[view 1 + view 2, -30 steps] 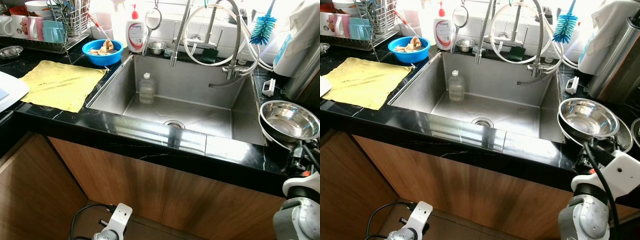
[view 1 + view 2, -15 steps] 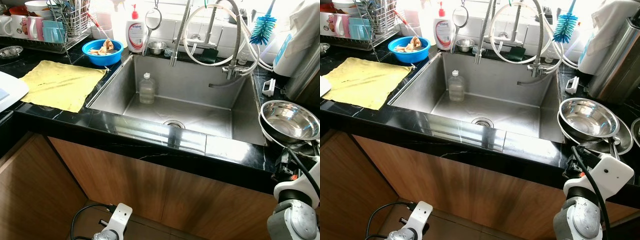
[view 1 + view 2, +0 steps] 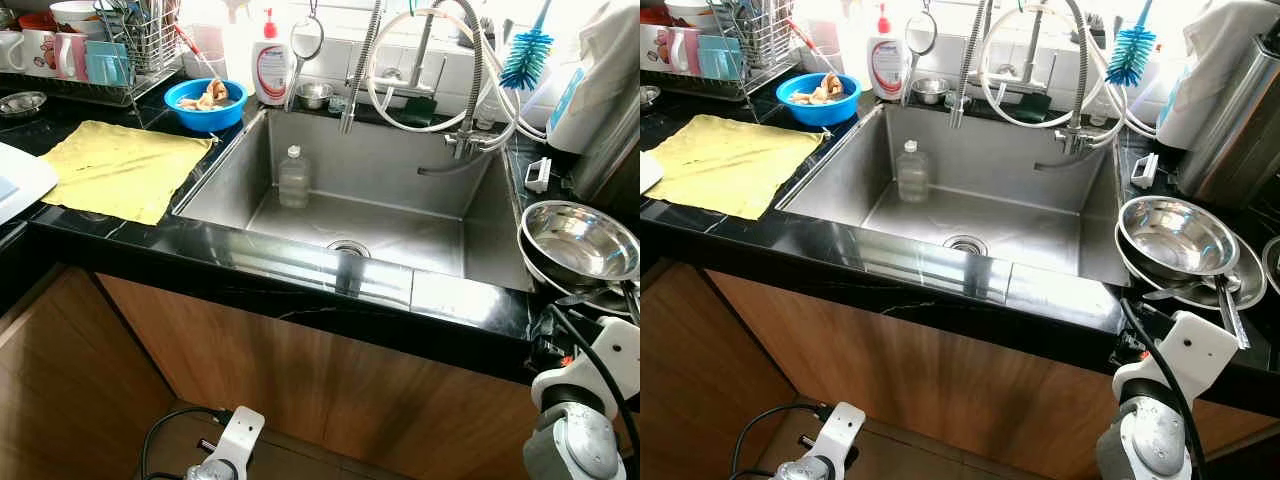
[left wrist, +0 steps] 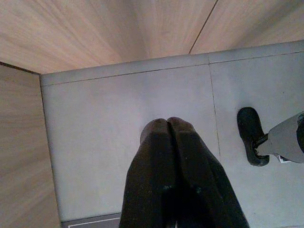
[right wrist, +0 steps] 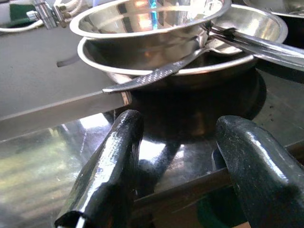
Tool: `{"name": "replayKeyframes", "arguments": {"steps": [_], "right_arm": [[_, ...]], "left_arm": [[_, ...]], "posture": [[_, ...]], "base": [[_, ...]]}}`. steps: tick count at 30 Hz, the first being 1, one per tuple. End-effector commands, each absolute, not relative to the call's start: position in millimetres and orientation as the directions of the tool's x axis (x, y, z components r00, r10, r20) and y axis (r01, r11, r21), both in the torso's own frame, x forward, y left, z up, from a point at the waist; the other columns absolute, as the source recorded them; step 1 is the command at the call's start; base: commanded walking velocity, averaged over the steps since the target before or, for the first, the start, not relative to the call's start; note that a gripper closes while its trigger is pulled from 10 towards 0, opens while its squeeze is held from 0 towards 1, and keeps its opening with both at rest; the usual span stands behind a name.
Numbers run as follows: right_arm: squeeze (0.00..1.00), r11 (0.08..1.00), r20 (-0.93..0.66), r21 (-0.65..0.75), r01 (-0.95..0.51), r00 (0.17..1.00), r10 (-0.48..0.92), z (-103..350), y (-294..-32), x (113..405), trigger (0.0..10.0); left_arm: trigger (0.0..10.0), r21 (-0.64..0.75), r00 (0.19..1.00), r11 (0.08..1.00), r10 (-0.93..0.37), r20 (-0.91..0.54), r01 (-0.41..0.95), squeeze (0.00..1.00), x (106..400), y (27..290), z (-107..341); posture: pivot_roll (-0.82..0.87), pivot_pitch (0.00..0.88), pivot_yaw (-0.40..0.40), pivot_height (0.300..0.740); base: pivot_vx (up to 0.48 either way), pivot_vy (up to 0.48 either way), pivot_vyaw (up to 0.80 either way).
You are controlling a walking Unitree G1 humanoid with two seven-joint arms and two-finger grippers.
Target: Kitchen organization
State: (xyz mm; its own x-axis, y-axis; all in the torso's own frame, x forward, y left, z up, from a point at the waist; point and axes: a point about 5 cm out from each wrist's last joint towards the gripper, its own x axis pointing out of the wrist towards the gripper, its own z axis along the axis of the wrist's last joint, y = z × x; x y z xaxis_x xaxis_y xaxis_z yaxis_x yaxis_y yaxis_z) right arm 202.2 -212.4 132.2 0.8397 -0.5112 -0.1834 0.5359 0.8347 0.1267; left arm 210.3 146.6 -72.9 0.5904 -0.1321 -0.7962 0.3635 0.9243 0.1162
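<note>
The right gripper (image 5: 175, 142) has its two black fingers spread wide with nothing between them. It sits low at the front edge of the black worktop (image 3: 940, 262), just in front of the stacked steel bowls (image 3: 1175, 236). The bowls stand on the worktop to the right of the sink (image 3: 970, 215). One shiny bowl rests inside a wider one, and a spoon handle (image 5: 156, 74) pokes out from between them toward the gripper. The left gripper (image 4: 167, 128) hangs down by the floor with its fingers pressed together, holding nothing. I think the bowls are to stay where they are for now. They look hard, light and very smooth, so they could slip or clatter. The thin rim nearest the gripper looks like the best spot to pinch, one finger inside and one outside. The loose spoon could slide and fall if the stack tips, so it must stay level. A clear bottle (image 3: 293, 178) stands inside the sink, well apart from the bowls.
</note>
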Motion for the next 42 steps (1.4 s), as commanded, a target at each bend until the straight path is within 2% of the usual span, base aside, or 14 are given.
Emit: {"name": "replayKeyframes", "arguments": {"steps": [1, 4, 9, 16, 26, 37, 41, 42], "right_arm": [[0.00, 0.822, -0.214, 0.121, 0.556, 0.824, -0.525, 128.6, -209.5, 199.3, 10.0], [0.00, 0.817, -0.211, 0.116, 0.565, 0.817, -0.536, 128.7, -210.2, 197.8, 10.0], [0.00, 0.741, -0.240, 0.070, 0.667, 0.733, -0.637, 124.3, -217.4, 183.8, 10.0], [0.00, 0.692, -0.211, 0.056, 0.719, 0.686, -0.696, 127.8, -224.7, 177.4, 10.0], [0.00, 0.569, -0.169, 0.029, 0.822, 0.565, -0.807, 134.1, -234.3, 163.2, 10.0], [0.00, 0.559, -0.158, 0.052, 0.828, 0.559, -0.814, 135.5, -234.5, 164.9, 10.0], [0.00, 0.596, -0.148, 0.081, 0.799, 0.601, -0.785, 135.9, -231.8, 170.5, 10.0], [0.00, 0.634, -0.136, 0.099, 0.767, 0.642, -0.755, 139.0, -226.9, 176.1, 10.0]], "left_arm": [[10.0, 0.110, 0.578, 0.926, -0.130, -0.806, 0.362, 0.00, 206.8, 146.4, -75.0], [10.0, 0.109, 0.578, 0.926, -0.131, -0.806, 0.362, 0.00, 206.8, 146.4, -75.0], [10.0, 0.108, 0.577, 0.925, -0.132, -0.806, 0.363, 0.00, 206.9, 146.2, -74.9], [10.0, 0.109, 0.575, 0.925, -0.132, -0.807, 0.365, 0.00, 207.0, 146.1, -75.0], [10.0, 0.108, 0.575, 0.924, -0.134, -0.807, 0.367, 0.00, 207.3, 146.3, -74.8], [10.0, 0.108, 0.574, 0.923, -0.135, -0.808, 0.369, 0.00, 207.2, 146.3, -74.8], [10.0, 0.109, 0.574, 0.923, -0.134, -0.808, 0.370, 0.00, 207.3, 146.3, -74.8], [10.0, 0.109, 0.574, 0.923, -0.134, -0.808, 0.369, 0.00, 207.3, 146.3, -74.8]], "posture": [[-0.02, 0.026, -0.053, 0.740], [-0.02, 0.026, -0.053, 0.740], [-0.02, 0.028, -0.054, 0.740], [-0.02, 0.030, -0.053, 0.740], [-0.02, 0.034, -0.050, 0.740], [-0.02, 0.037, -0.050, 0.740], [-0.02, 0.036, -0.050, 0.740], [-0.02, 0.036, -0.050, 0.740]], "base": [[0.000, 0.000, 0.00], [0.000, 0.000, 0.00], [0.000, 0.000, 0.00], [0.000, 0.000, 0.00], [0.000, 0.000, 0.00], [0.000, 0.000, 0.00], [0.000, 0.000, 0.00], [0.000, 0.000, 0.00]]}}
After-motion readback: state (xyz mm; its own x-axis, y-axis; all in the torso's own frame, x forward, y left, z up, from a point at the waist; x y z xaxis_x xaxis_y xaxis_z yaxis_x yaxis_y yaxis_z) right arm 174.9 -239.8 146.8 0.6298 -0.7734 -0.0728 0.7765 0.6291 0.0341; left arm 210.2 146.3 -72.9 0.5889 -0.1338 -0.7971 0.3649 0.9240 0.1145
